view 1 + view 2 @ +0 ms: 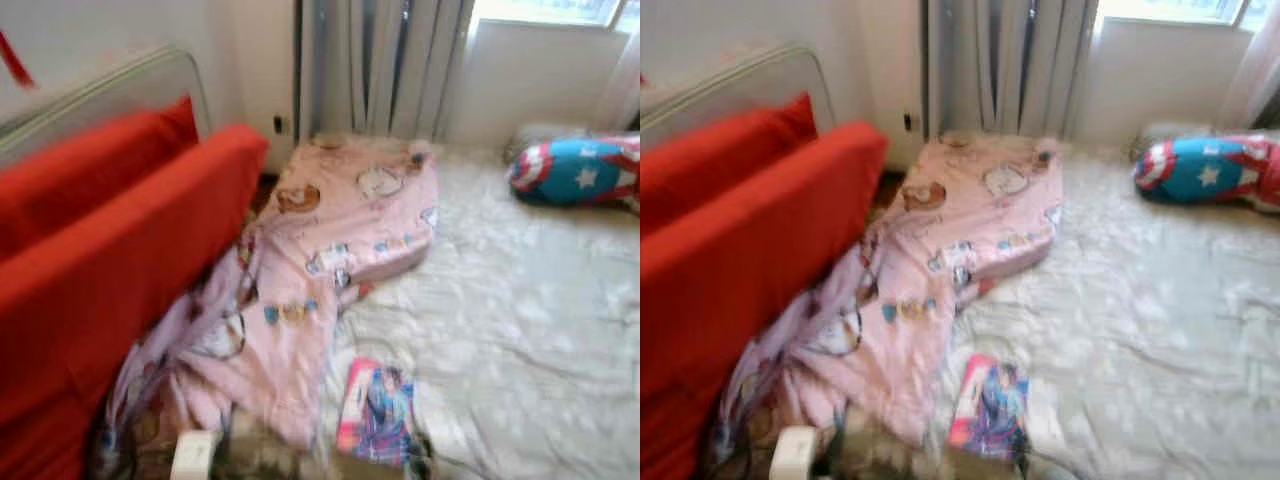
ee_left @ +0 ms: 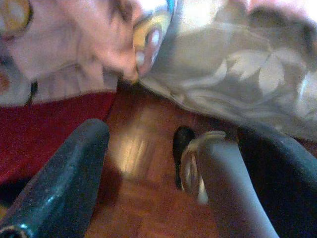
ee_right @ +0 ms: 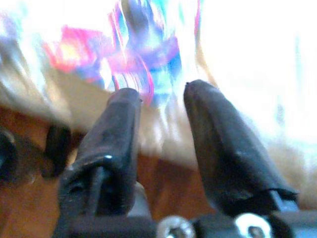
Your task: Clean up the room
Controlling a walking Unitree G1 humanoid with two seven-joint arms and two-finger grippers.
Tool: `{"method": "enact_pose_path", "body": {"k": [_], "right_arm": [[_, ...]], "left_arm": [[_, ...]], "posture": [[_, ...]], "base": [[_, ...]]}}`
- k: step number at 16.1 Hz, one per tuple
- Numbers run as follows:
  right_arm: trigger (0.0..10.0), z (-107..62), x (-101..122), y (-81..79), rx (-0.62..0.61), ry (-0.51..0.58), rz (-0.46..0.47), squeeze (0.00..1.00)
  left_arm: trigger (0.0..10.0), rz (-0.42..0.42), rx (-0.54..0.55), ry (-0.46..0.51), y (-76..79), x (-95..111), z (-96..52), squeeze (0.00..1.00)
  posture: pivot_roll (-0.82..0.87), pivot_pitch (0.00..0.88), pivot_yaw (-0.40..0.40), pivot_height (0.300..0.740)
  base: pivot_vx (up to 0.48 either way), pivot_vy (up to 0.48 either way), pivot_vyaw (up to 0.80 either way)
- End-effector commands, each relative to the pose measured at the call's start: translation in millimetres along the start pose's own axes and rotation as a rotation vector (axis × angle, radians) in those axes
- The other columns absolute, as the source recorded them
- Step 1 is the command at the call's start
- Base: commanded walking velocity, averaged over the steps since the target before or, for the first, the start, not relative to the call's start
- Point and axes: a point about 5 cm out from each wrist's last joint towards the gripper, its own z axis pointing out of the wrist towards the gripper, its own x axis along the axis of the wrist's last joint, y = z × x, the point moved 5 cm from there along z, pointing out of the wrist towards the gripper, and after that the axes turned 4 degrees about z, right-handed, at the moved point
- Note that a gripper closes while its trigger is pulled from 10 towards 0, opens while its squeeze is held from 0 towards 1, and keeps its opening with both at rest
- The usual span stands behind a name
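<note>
Pink blanket [image 1: 330, 250] (rumpled), bed [image 1: 520, 320], book [image 1: 376, 412]

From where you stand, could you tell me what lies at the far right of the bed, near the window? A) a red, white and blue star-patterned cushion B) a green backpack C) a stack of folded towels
A: a blue cushion with white stars and a red-and-white ringed end lies on the white sheet.
</note>
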Motion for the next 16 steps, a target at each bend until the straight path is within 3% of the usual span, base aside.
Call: {"method": "enact_pose_path", "body": {"k": [1, 3, 7, 11, 12, 13, 16], "right_arm": [[10.0, -4.0, -9, 12.3, -0.027, -0.008, 0.022, 0.0], [10.0, 0.6, 26, 6.5, -0.005, 0.116, 0.041, 0.0], [10.0, -0.8, 73, -1.4, 0.035, 0.312, 0.06, 0.0], [10.0, -10.2, 111, 0.8, 0.034, 0.498, 0.094, 0.0], [10.0, -13.8, 120, 3.6, 0.026, 0.543, 0.108, 0.0], [10.0, -18.2, 129, 7.1, 0.016, 0.592, 0.111, 0.0], [10.0, -22.5, 139, 18.6, -0.017, 0.632, 0.133, 0.0]], "left_arm": [[10.0, -0.025, -0.041, 0.076, 15.0, 19, 2.1, 0.0], [10.0, -0.045, -0.043, 0.143, 15.6, 27, 0.6, 0.0], [10.0, -0.079, -0.044, 0.21, 15.7, 36, -1.4, 0.0], [10.0, -0.118, -0.052, 0.287, 12.7, 52, -2.6, 0.0], [10.0, -0.108, -0.044, 0.566, -5.4, 133, -11.8, 0.0], [10.0, -0.097, -0.054, 0.794, -15.4, 195, -33.6, 0.0], [10.0, -0.048, -0.025, 0.888, -23.7, 224, -45.9, 0.0]], "posture": [[-0.05, 0.0, -0.049, 0.74], [-0.05, 0.0, -0.049, 0.74], [-0.04, 0.0, -0.038, 0.74], [-0.04, 0.0, -0.007, 0.74], [-0.04, 0.0, 0.002, 0.74], [-0.05, 0.0, 0.01, 0.74], [-0.03, 0.0, 0.014, 0.74]], "base": [[0.0, 0.0, 0.0], [0.0, 0.0, 0.0], [0.0, 0.0, 0.0], [0.0, 0.0, 0.0], [0.0, 0.0, 0.0], [0.0, 0.0, 0.0], [0.0, 0.0, 0.0]]}}
